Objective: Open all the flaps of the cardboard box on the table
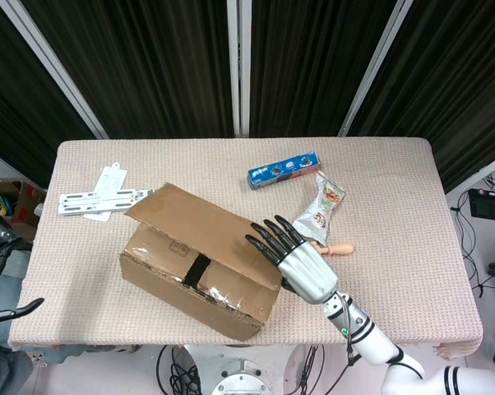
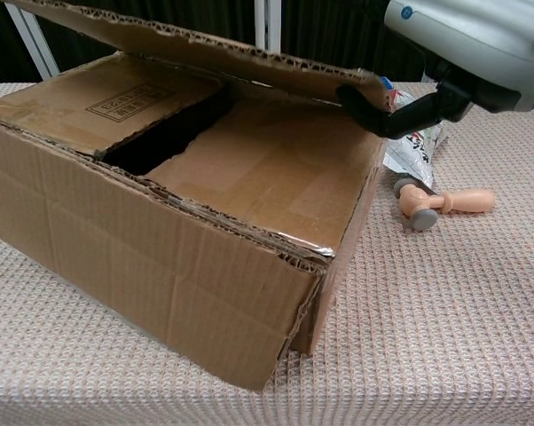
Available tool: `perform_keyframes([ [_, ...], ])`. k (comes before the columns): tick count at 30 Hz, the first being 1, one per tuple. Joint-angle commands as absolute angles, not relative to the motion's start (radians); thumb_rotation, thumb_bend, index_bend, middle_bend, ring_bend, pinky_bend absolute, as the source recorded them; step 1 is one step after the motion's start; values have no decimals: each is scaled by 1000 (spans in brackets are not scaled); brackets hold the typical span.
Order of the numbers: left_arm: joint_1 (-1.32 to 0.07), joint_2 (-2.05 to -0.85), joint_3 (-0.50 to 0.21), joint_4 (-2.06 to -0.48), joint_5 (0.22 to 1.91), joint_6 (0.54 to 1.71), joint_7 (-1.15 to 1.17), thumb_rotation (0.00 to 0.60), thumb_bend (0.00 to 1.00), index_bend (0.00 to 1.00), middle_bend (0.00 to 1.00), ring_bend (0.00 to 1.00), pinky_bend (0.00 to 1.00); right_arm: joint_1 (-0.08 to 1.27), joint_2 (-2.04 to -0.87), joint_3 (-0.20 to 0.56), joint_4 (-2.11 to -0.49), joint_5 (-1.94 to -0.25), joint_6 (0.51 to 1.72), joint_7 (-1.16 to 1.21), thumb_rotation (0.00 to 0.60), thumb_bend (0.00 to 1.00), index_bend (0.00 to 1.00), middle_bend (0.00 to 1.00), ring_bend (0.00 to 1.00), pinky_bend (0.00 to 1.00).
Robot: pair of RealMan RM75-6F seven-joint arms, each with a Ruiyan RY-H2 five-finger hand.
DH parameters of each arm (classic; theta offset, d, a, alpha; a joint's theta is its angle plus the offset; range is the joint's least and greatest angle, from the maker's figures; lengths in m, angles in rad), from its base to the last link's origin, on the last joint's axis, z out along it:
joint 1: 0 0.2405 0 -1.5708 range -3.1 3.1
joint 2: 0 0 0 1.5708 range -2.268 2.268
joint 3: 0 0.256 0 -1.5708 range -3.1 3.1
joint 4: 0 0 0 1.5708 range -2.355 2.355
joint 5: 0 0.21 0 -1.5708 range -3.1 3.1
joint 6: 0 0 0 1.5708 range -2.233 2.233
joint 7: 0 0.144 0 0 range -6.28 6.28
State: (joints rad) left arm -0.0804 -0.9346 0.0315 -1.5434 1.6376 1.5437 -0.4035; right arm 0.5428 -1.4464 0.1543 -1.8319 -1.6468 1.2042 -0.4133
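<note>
Lifting the right end of one long flap [image 2: 196,49], the right hand [image 1: 301,263] has its thumb hooked under the cardboard edge while its dark fingers [image 1: 268,234] hover spread above the flap, so the flap is lifted by the thumb alone. In the chest view the thumb shows black beneath the raised corner, with the silver back of the hand above it. The cardboard box [image 1: 194,271] sits on the near left part of the counter [image 1: 395,189], turned at an angle to its edge. Under the lifted flap two inner flaps [image 2: 258,177] still lie flat, a dark gap running between them; the left one carries a small printed label. The near side wall of the box is creased, with torn tape along its top edge.

At the near left edge of the head view, off the counter, the left hand [image 1: 5,284] is only partly seen; it is open.

Just right of the box lies a small wooden mallet [image 2: 440,201], and just beyond it a snack packet [image 1: 321,210]. Farther back sits a blue biscuit box [image 1: 284,169]. At the far left lie a white folded stand [image 1: 99,200] and a white card [image 1: 109,178].
</note>
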Motion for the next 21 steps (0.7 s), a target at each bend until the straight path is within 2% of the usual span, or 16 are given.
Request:
perform_keyframes([
  [1,-83,-933,32,-1550,1640,1541,-393,180,51,40,134,99,150,543,-1444,188,-1782,-1615,1231,-362,600,476,0,0,0,0],
  [8,-95,-928,26,-1568,1637,1524,-365,181,51,40,125,99,150,543,-1423,238,-1711,-1567,1268,-258,600,450,0,0,0,0],
  [14,-107,-916,24,-1592,1638,1507,-331,177,51,40,121,99,150,553,-1396,281,-1654,-1504,1264,-171,600,369,0,0,0,0],
  [21,-117,-905,20,-1618,1631,1490,-307,181,52,40,119,99,150,524,-1371,324,-1612,-1492,1359,-28,600,366,0,0,0,0],
])
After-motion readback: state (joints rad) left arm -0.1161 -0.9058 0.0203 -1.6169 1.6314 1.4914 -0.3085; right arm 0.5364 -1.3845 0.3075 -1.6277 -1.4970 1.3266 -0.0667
